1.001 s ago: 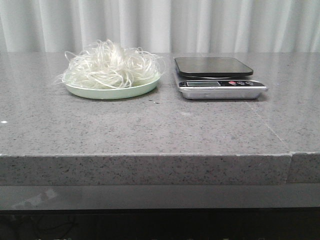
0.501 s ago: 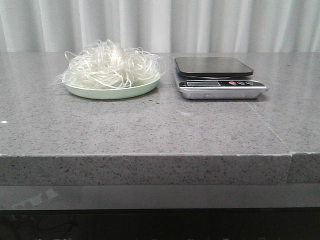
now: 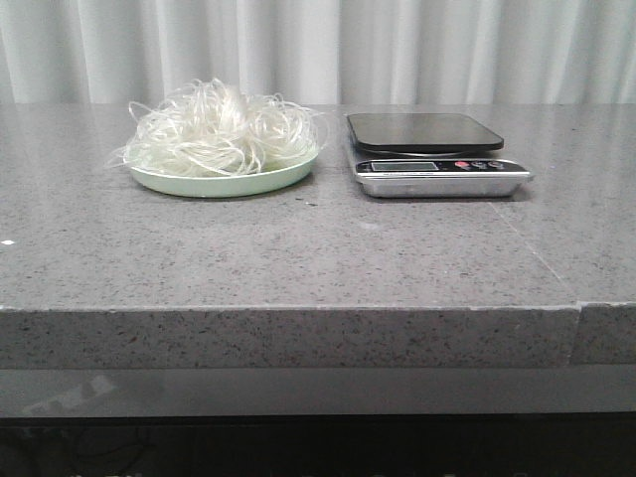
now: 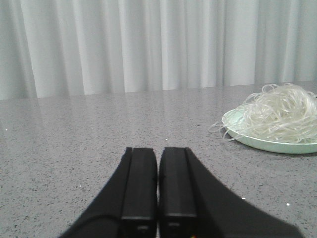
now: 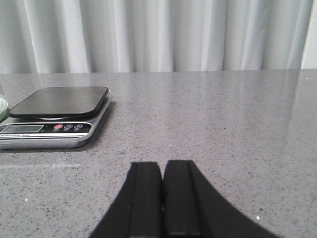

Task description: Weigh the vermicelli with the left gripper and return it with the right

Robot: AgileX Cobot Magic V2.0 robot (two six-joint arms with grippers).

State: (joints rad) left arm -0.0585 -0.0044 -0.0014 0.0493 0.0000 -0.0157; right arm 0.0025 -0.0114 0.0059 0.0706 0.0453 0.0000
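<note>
The vermicelli (image 3: 221, 131) lies heaped on a pale green plate (image 3: 224, 182) at the left of the grey speckled stone table (image 3: 298, 248), a loose tangle of thin, whitish, translucent strands, some trailing over the rim. Just beside it to the right stands a kitchen scale (image 3: 434, 153) with a flat dark platform and a silver front with small buttons. White pleated curtains (image 3: 318, 50) hang behind. The left gripper (image 4: 157, 198) and right gripper (image 5: 162, 198), both black and angular, have their fingers pressed together, holding nothing, low over bare tabletop.

No legible text or markings.
</note>
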